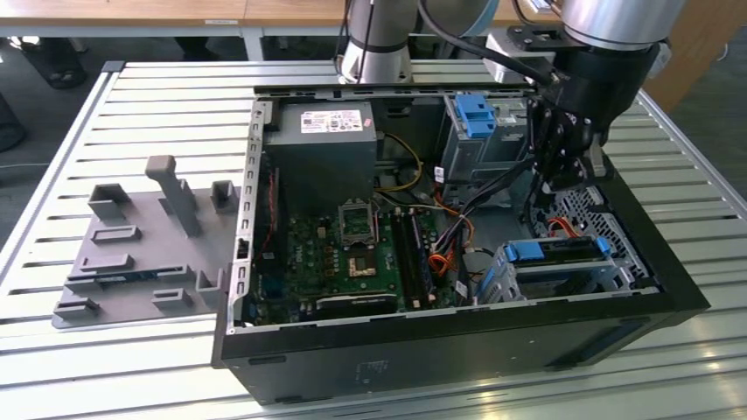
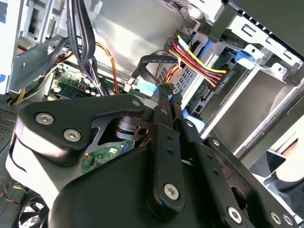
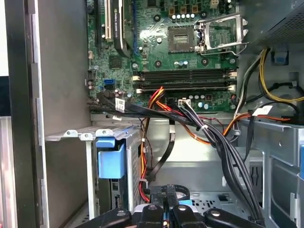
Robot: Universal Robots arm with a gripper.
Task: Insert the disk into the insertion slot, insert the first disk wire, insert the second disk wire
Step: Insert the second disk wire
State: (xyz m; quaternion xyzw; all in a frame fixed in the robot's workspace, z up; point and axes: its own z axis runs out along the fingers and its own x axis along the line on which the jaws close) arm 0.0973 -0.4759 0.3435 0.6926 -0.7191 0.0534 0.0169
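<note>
Now claw [image 2: 165, 95] closed on a thin flat cable [image 2: 152, 61], just beside the disk [image 1: 558, 251] already seated in the insertion slot [image 1: 505, 282].

disk carrier [image 1: 558, 250]: bright blue | insertion slot [image 1: 580, 277]: light grey metal | motherboard [image 3: 175, 52]: green | gripper [image 2: 167, 97]: black | wire bundle [image 2: 197, 59]: red, yellow, black

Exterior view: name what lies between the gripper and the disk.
In the exterior view, an orange wire and a stretch of perforated case wall lie between the gripper and the disk.
</note>
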